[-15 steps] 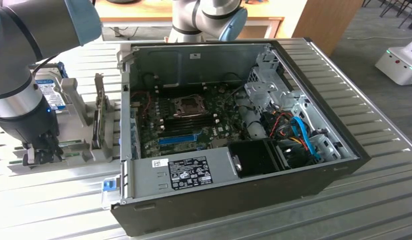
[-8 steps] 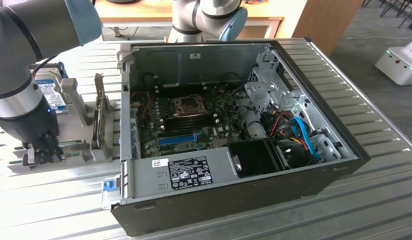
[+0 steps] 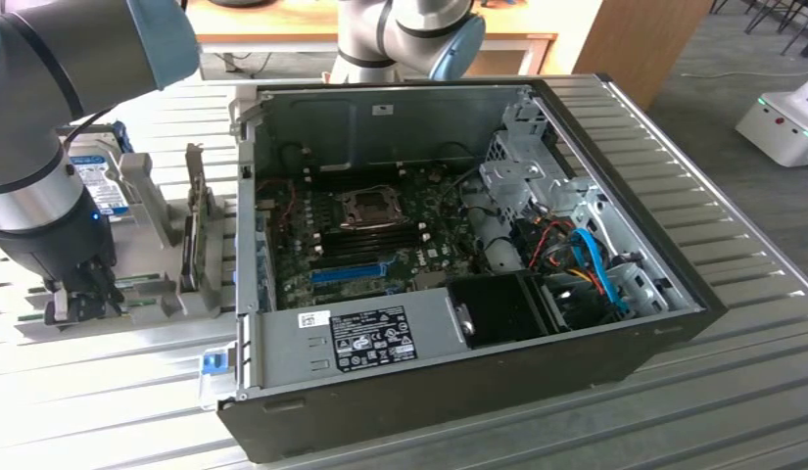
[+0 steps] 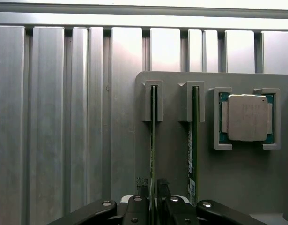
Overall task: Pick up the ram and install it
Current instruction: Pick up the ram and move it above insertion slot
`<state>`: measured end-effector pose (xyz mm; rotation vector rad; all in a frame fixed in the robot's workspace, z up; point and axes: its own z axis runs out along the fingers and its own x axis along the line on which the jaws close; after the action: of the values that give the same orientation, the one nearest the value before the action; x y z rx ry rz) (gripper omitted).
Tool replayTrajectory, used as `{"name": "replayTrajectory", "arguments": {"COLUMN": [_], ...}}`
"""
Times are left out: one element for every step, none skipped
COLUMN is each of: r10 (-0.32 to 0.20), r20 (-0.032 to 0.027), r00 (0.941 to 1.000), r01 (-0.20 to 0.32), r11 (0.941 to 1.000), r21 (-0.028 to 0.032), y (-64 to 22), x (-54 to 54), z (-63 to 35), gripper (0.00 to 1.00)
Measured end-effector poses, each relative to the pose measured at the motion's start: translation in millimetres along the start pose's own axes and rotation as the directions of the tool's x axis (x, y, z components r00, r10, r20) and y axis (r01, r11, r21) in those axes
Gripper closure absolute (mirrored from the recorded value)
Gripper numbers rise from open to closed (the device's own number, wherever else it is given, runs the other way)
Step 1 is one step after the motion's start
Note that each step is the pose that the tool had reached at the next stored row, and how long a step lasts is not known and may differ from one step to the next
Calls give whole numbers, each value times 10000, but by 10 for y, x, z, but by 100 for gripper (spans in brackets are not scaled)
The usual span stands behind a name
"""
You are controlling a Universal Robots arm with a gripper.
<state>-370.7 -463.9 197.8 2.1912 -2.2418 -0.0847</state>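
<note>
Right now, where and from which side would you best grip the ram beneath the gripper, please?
Pinch the ram across its two flat faces near the upper edge, coming straight down from above: it stands on edge in the grey holder, whose slot clasps its end.

Robotics lab — open PC case (image 3: 508, 382) on ribbed metal table (image 3: 117, 421), wooden desk (image 3: 312, 41) behind.

The arm (image 3: 38, 147) is made of smooth silver-grey tubes with rounded pale blue joint caps (image 3: 162, 39), and a thin black cable (image 3: 90, 119) loops beside it. Above the fingers it ends in a black wrist section (image 3: 51, 235). The gripper (image 4: 153, 187) is black, with two narrow fingers (image 4: 143, 185) flanked by angled link bars (image 4: 87, 213) that are pinned with silver screws (image 4: 105, 203).
</note>
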Motion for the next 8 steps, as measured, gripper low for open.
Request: {"name": "replayTrajectory", "arguments": {"r10": [0,1,0,1,1,0,1,1], "r20": [0,0,0,0,0,0,0,-1], "r00": [10000,10000,10000,10000,10000,10000,10000,10000], "r01": [0,-1,0,-1,-1,0,-1,-1], "r11": [10000,10000,10000,10000,10000,10000,10000,10000], "r21": [0,0,0,0,0,0,-1,0], "y": [0,0,0,0,0,0,0,0], "x": [0,0,0,0,0,0,0,0], "z": [0,0,0,0,0,0,0,0], "gripper": [78,78,78,78,78,78,78,78]}}
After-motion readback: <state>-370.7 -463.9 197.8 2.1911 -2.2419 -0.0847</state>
